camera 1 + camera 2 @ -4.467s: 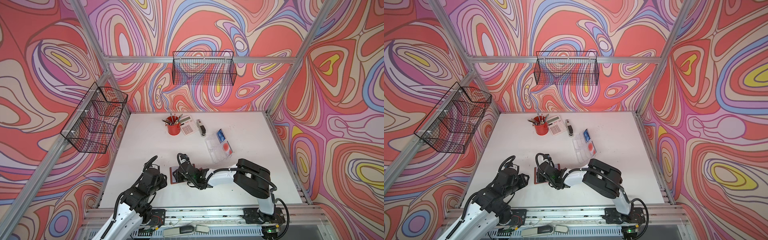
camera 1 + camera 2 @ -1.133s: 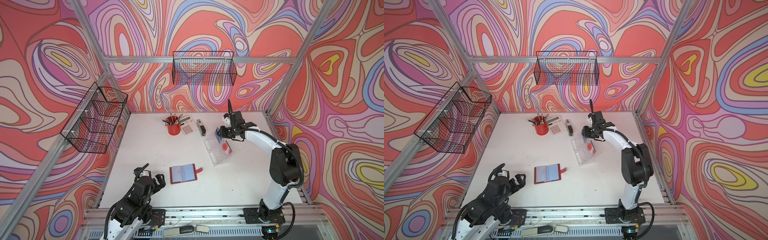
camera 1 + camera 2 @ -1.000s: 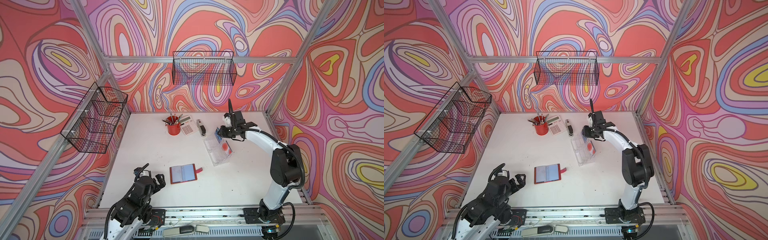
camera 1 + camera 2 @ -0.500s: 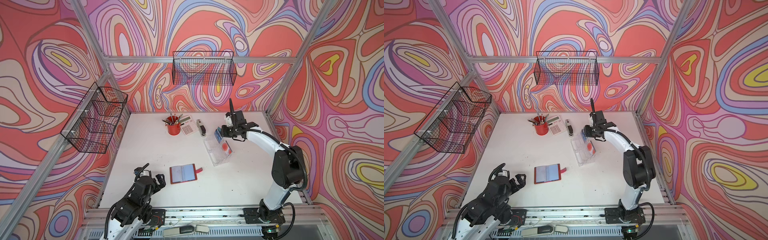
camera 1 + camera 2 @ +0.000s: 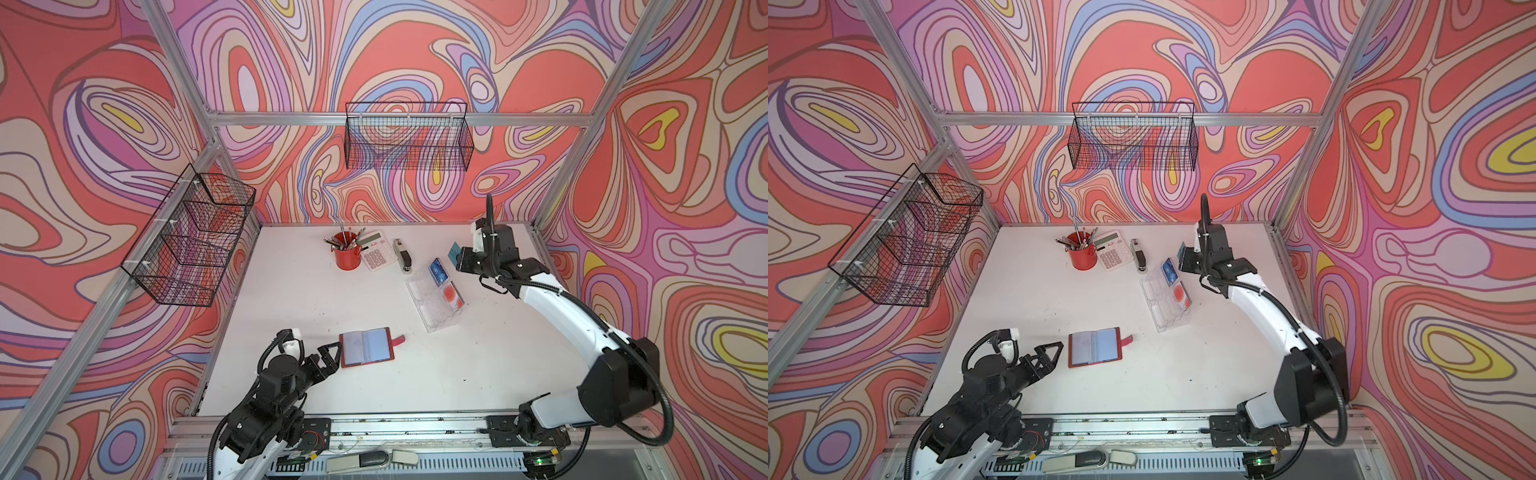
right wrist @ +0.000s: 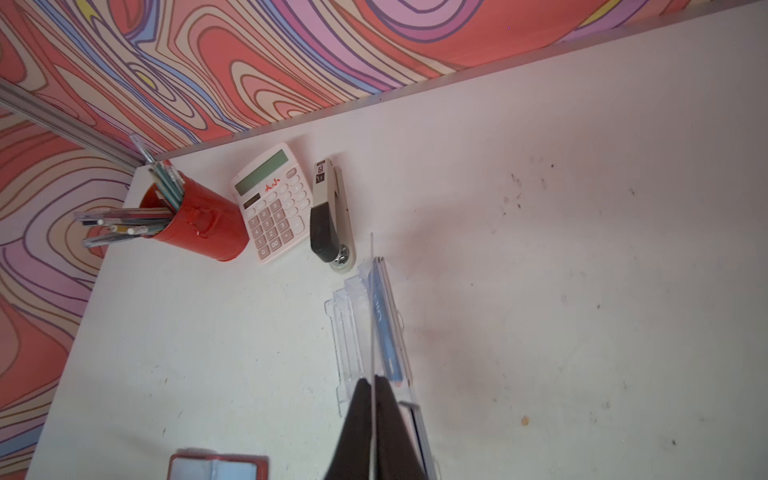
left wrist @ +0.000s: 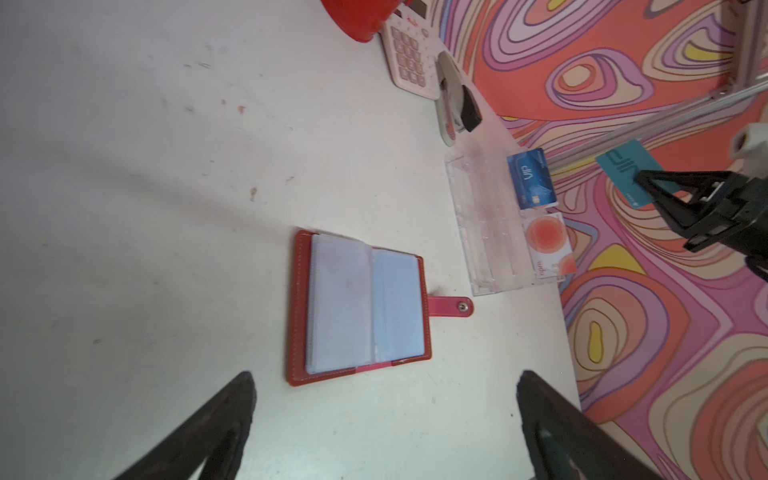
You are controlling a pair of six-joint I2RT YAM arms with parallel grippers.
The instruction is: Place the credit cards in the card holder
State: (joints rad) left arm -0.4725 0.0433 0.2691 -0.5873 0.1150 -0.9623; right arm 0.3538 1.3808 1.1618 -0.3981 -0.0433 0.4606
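We read the white table as a clock face in both top views, with twelve at the back wall.

The card holder lies open and flat near six o'clock. Its clear sleeves face up and its red snap tab points toward three. The left wrist view shows it the same way.

At its nine o'clock side hangs the left gripper. Its jaws are spread wide and grasp nothing. In the left wrist view the left gripper sits just short of the holder's edge, apart from it.

The right gripper is out toward two o'clock. Its fingers are clenched on a teal credit card, which is held on edge in the air above the far end of the clear acrylic tray. In the right wrist view we see that card only as a thin line between the closed fingers.

The tray lies at three o'clock of the table's middle. On its three o'clock side stand a blue VIP card at the twelve end and a pale card with a red-orange circle next toward six.

At twelve o'clock sit a red pen cup, a calculator and a stapler side by side.
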